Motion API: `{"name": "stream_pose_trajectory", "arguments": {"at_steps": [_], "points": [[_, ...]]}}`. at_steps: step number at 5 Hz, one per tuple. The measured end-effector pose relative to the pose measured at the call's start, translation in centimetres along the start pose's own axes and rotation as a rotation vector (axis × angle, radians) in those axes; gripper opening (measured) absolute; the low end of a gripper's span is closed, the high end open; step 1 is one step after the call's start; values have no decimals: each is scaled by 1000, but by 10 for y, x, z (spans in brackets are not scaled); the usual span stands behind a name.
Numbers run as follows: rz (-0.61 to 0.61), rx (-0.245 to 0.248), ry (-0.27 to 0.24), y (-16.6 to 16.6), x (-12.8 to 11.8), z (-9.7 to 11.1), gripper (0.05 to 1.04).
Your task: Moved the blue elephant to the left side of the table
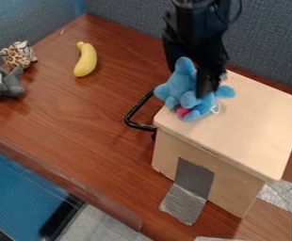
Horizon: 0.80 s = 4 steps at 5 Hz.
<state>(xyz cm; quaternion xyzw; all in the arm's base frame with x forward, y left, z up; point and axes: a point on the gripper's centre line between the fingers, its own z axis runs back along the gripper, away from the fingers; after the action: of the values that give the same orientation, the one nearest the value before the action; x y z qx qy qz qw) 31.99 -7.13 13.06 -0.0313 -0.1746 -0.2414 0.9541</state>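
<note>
Tool: the black tool [202, 84] is hanging down from the top edge of the camera view, its lower end overlapping the blue elephant; whether it is gripping the toy or standing open, I cannot tell.
Blue elephant: the plush [189, 96] is showing at the near-left corner of the box top, touching the tool.
Writing: a small whitish tag or loop [216, 108] is showing beside the elephant, too small for reading.
Wooden box: the pale box [249, 122] is standing on the brown desk [110, 117], a black handle [133, 115] sticking out on its left.
Tape: a grey strip [189, 188] is running from the box front onto the desk.
Left part: a yellow banana [85, 60] is lying near a spotted plush [18, 55] and a grey plush [10, 84].
</note>
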Motion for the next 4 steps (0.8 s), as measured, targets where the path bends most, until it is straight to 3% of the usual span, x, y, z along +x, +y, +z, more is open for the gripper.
{"name": "stream_pose_trajectory", "arguments": {"at_steps": [1,2,4], "points": [[7,-8,5,1,3,-17,1000],[12,-29,-3,-2,8,-22,958],[-25,-44,3,-2,13,-19,602]]}}
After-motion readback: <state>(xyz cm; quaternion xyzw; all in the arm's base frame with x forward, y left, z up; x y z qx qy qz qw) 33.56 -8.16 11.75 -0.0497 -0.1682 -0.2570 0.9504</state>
